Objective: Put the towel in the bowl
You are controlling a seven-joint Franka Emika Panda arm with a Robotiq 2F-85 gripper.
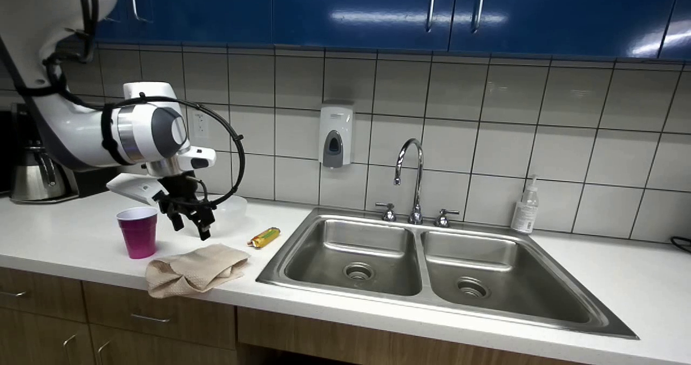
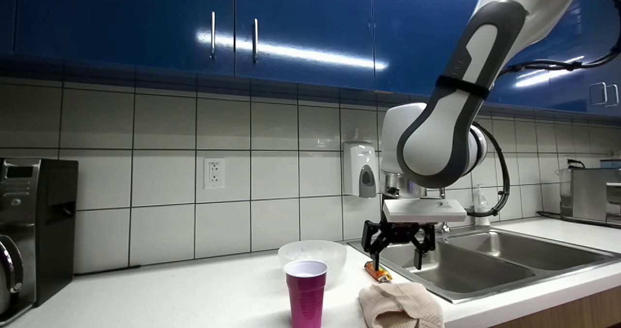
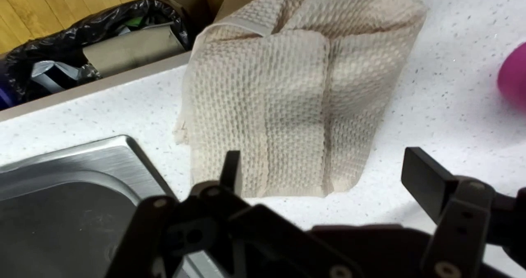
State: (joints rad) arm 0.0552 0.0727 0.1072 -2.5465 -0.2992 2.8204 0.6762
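Observation:
The beige textured towel (image 1: 197, 270) lies crumpled on the white counter at its front edge. It also shows in an exterior view (image 2: 401, 303) and in the wrist view (image 3: 287, 105). The translucent white bowl (image 2: 313, 251) stands near the back wall, behind the cup. In an exterior view the bowl (image 1: 232, 209) is partly hidden by my gripper (image 1: 190, 231). The bowl is out of the wrist view. My gripper (image 2: 397, 265) is open and empty, raised above the counter behind the towel. In the wrist view the fingers (image 3: 322, 163) are wide apart, near the towel's back edge.
A magenta cup (image 1: 138, 235) stands beside the towel. A yellow-orange wrapped snack (image 1: 264, 237) lies between the towel and the steel sink (image 1: 425, 268). A coffee machine (image 2: 53, 221) stands at the counter's end. Blue cabinets (image 1: 361, 8) hang above. A bin (image 3: 135, 49) is below the edge.

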